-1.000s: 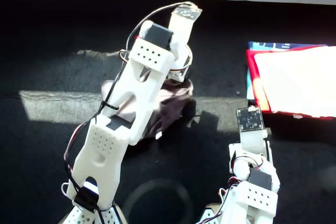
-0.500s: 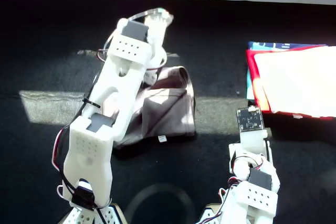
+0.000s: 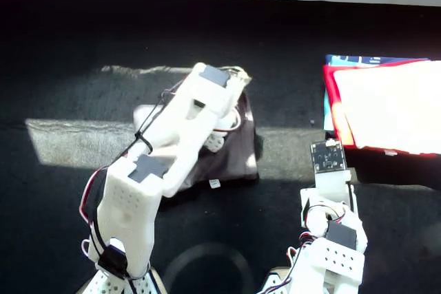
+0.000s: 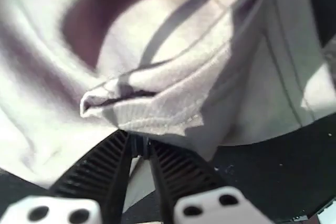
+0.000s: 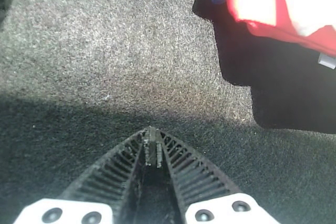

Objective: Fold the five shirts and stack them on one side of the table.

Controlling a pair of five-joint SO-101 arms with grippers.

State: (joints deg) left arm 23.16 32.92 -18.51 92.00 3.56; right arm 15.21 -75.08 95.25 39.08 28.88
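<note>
The soft, crumpled grey-purple shirt (image 3: 241, 153) lies in a lump near the middle of the dark, fuzzy tabletop (image 3: 69, 32). Part of it is in a bright strip of sun (image 3: 62, 139). A small white tag (image 3: 214, 183) sticks out at the shirt's near edge. The big white left arm (image 3: 158, 170) leans low over the shirt and hides a lot of it. In the left wrist view, the left hand (image 4: 140, 148) is squeezed nearly all the way closed. Its two black ribbed fingers (image 4: 100, 169) pinch a folded bit of the shirt's stitched hem (image 4: 157, 116), and more of the shirt (image 4: 173, 66) is spread out wrinkly behind it. Well apart from this shirt, on the right side of the tabletop, sits a stack of folded shirts (image 3: 386, 108). A flat white shirt (image 3: 396, 111) is on top, a red shirt (image 3: 336, 111) peeks out under it, and a blue shirt (image 3: 358, 60) shows at the far edge. The right wrist view shows the red shirt (image 5: 252, 3) beside the stack's dark shadow (image 5: 273, 87). The smaller white right arm (image 3: 331, 239) is at the near edge of the tabletop, close to the stack. Its right hand (image 5: 152, 148) is closed tight with nothing in it, and it points at bare tabletop (image 5: 105, 51) near the stack's dark shadow.
</note>
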